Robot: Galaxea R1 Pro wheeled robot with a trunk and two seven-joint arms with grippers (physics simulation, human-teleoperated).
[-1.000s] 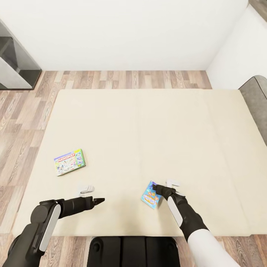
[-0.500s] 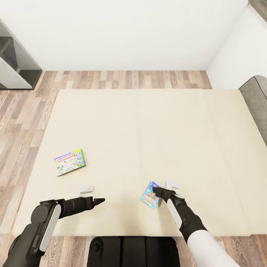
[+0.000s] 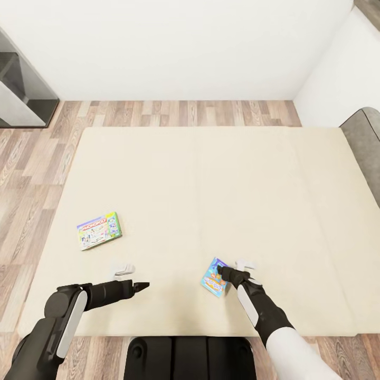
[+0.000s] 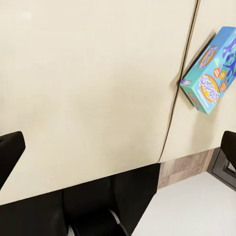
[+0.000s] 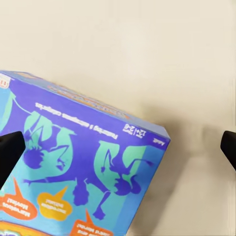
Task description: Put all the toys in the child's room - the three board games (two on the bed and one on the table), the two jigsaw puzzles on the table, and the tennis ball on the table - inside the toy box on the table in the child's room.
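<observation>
Cream bed (image 3: 211, 184) spreads below us over plank floor. Nearest, our right pincer (image 3: 232, 272) stands fingers apart beside the blue board game (image 3: 215, 278), which tilts up off the mattress; whether a finger touches it we cannot tell. Our right wrist view shows its cartoon lid (image 5: 73, 172), cropped. Left pincer (image 3: 141, 286) hovers, fingers spread and holding nothing. Farther left lies the pale board game (image 3: 98, 230), flat.

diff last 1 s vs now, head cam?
Right pincer drew slightly back toward the robot, beside the blue board game on the bed; grasp unclear. Left pincer, blue game and Monopoly box stayed put.
</observation>
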